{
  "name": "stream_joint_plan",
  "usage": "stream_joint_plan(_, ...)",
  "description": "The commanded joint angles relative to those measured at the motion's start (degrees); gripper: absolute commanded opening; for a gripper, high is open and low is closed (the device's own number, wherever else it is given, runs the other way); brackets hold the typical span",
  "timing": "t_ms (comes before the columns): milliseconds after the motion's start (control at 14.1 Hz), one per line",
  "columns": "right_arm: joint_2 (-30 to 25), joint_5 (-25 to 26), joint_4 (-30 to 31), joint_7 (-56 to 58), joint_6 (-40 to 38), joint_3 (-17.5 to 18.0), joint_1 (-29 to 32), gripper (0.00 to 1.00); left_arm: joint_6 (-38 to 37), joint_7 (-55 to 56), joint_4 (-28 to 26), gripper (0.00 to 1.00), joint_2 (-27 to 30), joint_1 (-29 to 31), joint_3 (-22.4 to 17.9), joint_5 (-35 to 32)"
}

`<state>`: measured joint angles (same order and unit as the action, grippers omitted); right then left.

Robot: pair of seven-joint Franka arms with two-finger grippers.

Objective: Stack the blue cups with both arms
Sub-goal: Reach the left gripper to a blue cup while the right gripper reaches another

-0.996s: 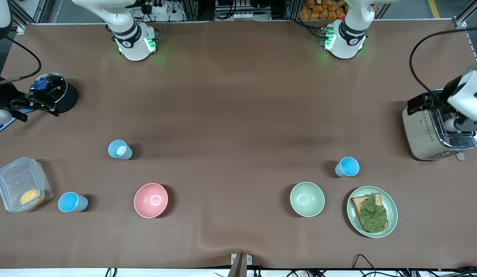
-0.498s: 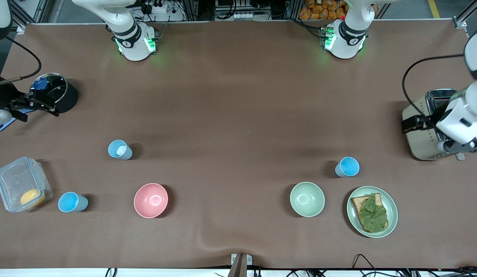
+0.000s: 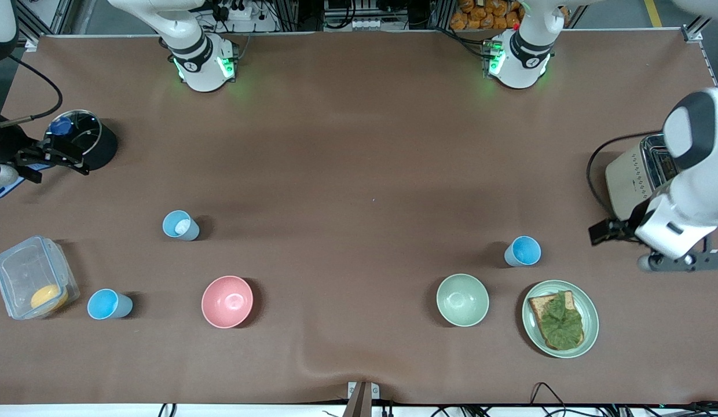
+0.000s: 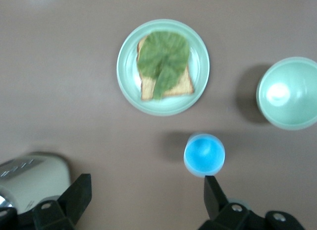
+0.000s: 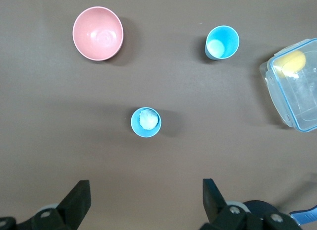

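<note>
Brown table (image 3: 359, 145), no legible text; left tool (image 4: 143, 202) open high over table between toaster and blue cup (image 4: 204, 154).

You have three small tapered blue plastic cups, all upright, unstacked, well apart: one sky-blue cup (image 3: 523, 251) toward the left arm's end, one whitish-bottomed cup (image 3: 180, 225) and another sky-blue cup (image 3: 108, 304) toward the right arm's end.

Both arms hang raised, left end effector (image 4: 143, 200) and right end effector (image 5: 143, 200) spread wide.
</note>
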<state>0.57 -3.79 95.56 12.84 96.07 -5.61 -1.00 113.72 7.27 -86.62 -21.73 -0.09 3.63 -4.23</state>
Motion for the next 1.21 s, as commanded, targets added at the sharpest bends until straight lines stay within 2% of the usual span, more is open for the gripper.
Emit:
stream_joint_plan(0, 0.5, 0.7, -0.5, -0.8, -0.7, 0.7, 2.0, 1.0, 9.3, 3.8, 1.8, 1.0, -6.1, -0.7, 0.3, -1.3)
stream_joint_plan(213, 3.2, 0.8, -0.6, -0.4, -1.7, 0.7, 1.3, 1.0, 17.8, 3.8, 1.7, 1.0, -11.4, -0.3, 0.1, -1.8)
stream_joint_plan(356, 6.4, 0.8, -0.5, -0.7, -3.9, 0.7, 1.3, 1.0, 21.8, 3.8, 1.7, 1.0, -15.0, 0.2, 0.1, -3.4)
stream_joint_plan(498, 10.9, 0.7, -0.5, -0.8, -2.8, 0.7, 1.3, 1.0, 25.9, 3.7, 1.7, 1.0, -17.9, 0.4, 0.1, -5.3)
stream_joint_plan(640, 13.7, 0.5, 0.5, -0.9, 0.9, 0.8, 0.8, 1.0, 26.1, 4.4, 1.4, 1.0, -18.3, 0.1, 0.1, -5.5)
stream_joint_plan(853, 16.6, 0.4, 6.6, -0.9, 12.3, 0.9, -0.1, 1.0, 24.3, 4.7, -1.7, 1.0, -16.3, 0.6, 0.1, -5.8)
stream_joint_plan(1138, 19.8, -0.5, 13.9, -0.9, 25.6, 1.0, -0.6, 1.0, 17.3, 4.1, -2.6, 1.0, -15.9, 0.4, 0.2, -5.8)
